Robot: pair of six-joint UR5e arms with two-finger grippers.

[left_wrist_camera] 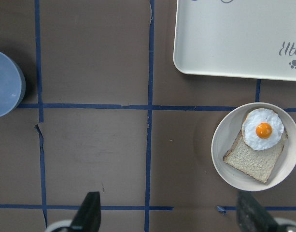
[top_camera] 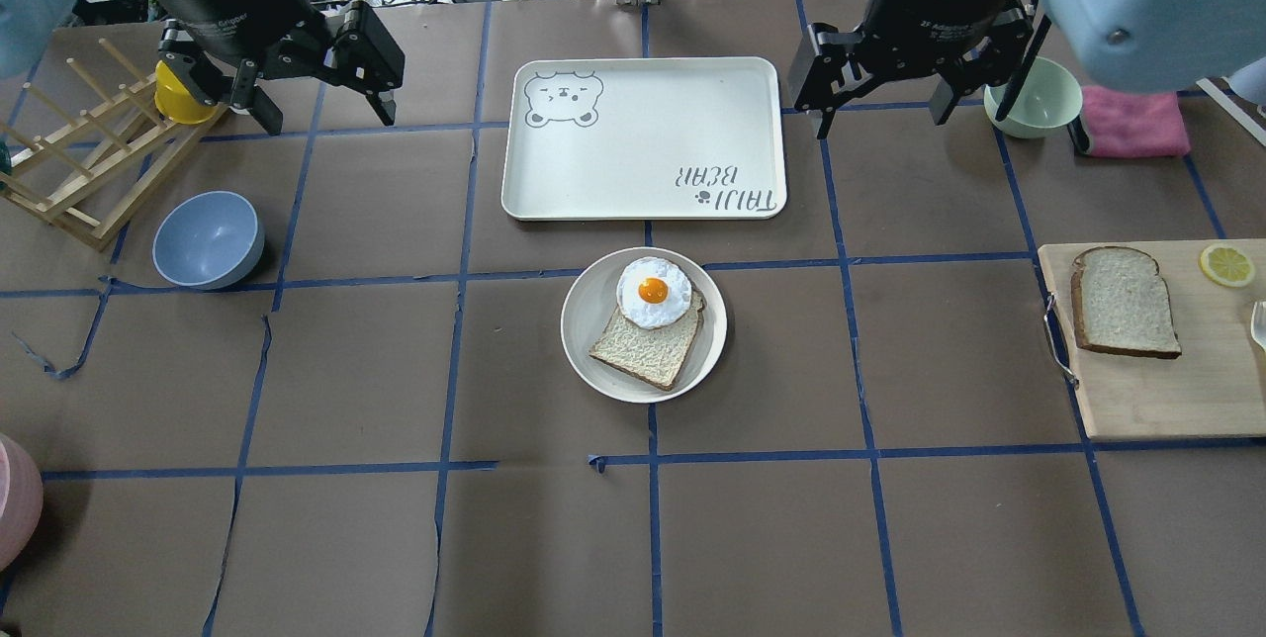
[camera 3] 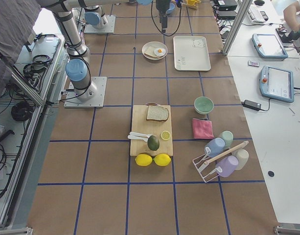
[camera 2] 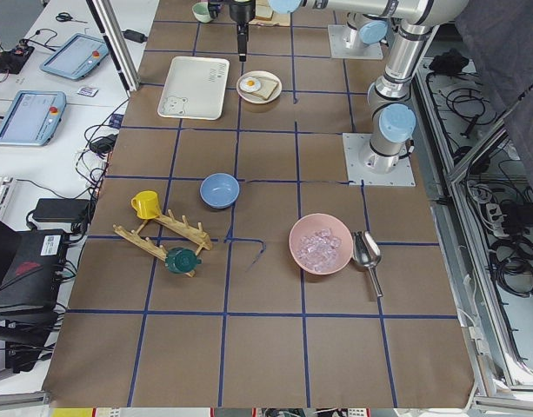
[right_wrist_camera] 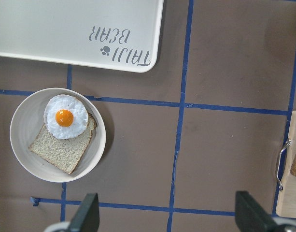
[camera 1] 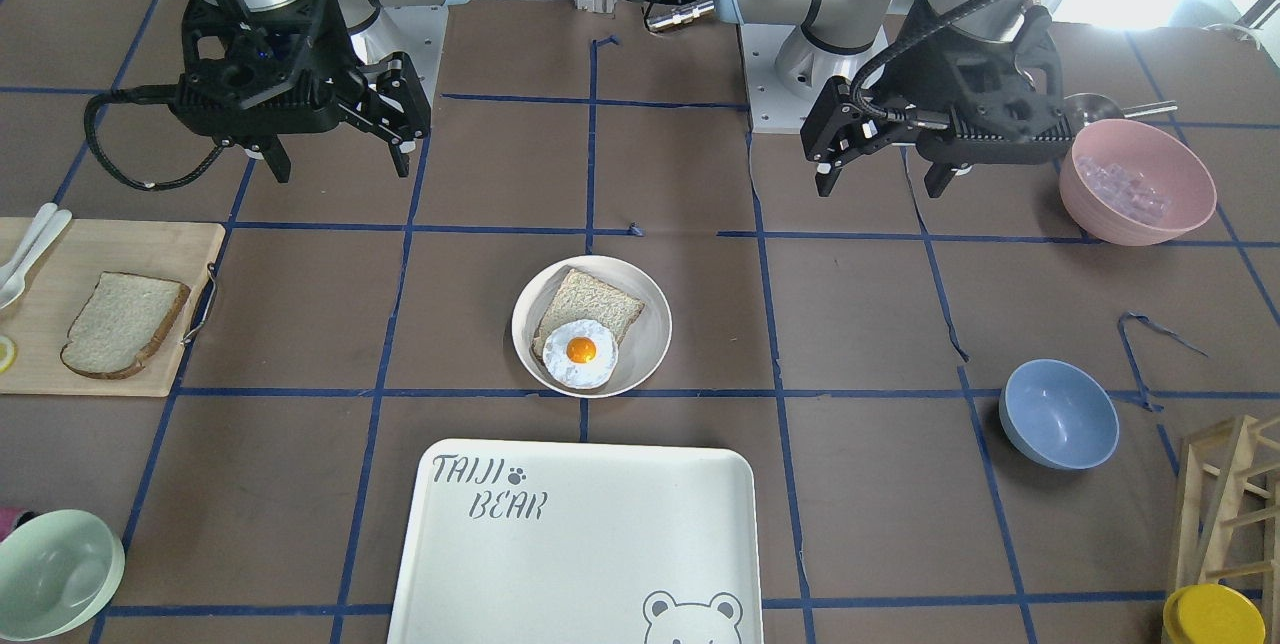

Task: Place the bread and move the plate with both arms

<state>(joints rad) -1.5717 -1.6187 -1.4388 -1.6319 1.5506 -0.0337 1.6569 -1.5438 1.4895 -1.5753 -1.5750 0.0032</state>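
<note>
Left gripper (top_camera: 326, 115) and right gripper (top_camera: 880, 118) hover spread, empty, apparently staged: the bread (top_camera: 1125, 302) lies on the cutting board (top_camera: 1147, 400) by the right edge, the plate (top_camera: 588, 320) mid-table

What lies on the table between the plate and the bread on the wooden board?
Overhead view: only brown table paper with blue tape lines between the plate and the bread, plus the board's metal handle.
</note>
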